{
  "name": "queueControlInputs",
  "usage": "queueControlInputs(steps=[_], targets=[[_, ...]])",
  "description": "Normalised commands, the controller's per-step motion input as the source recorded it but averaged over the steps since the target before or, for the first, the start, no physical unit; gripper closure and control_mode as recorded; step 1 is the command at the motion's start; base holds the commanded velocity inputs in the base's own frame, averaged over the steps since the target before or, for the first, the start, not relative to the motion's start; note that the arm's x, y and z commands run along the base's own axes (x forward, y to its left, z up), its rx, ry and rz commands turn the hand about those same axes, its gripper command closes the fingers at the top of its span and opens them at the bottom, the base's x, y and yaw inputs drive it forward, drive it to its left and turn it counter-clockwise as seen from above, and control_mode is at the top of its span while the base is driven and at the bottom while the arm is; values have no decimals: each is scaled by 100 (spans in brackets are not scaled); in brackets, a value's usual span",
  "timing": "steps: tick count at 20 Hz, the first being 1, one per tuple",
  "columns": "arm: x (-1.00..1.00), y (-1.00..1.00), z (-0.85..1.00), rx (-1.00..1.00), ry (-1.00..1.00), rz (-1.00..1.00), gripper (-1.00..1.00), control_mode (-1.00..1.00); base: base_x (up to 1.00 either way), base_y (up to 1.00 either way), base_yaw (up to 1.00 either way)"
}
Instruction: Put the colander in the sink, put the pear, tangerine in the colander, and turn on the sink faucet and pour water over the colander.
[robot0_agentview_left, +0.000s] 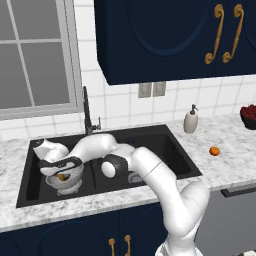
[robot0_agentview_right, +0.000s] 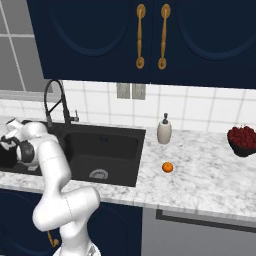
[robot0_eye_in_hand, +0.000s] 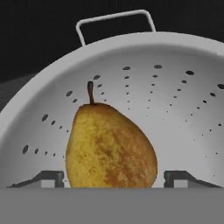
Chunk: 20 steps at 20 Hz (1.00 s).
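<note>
Two finger tips poke up at the bottom edge of the hand view, one at lower left, one at lower right, and the pear (robot0_eye_in_hand: 111, 146) sits right between them with a visible gap on each side. So the claw (robot0_eye_in_hand: 113, 179) is spread wide and I can't see either tip touching the fruit; nothing is gripped as far as I can tell.

Going big to small: the black sink (robot0_agentview_left: 150, 137) fills the middle of the left base view, with the faucet (robot0_agentview_left: 87, 112) standing at its back edge, left of center. The colander (robot0_agentview_left: 64, 179) sits in the left basin, lower left of that frame, and the arm reaches down over it. In the hand view the colander's pale perforated wall curves around behind the pear, with a wire handle at the top of the frame.

Pear's inside the colander, centered low in the hand view. Its long axis runs bottom to top of that frame, stem end pointing up, fat end down by the tips.

Tangerine (robot0_agentview_left: 214, 151) is on the counter, right side of the left base view, well apart from the sink.
</note>
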Motion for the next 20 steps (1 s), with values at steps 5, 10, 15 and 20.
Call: queueControlInputs(steps=[5,10,15,20], targets=[[-69,-59,56,0,0,-2,-100,-100,0,0,0],[-80,-93,59,4,0,-2,-100,-100,0,0,0],[-91,-100,56,8,0,0,-100,-100,0,0,0],[-54,-100,84,15,0,0,-100,-100,0,0,0]])
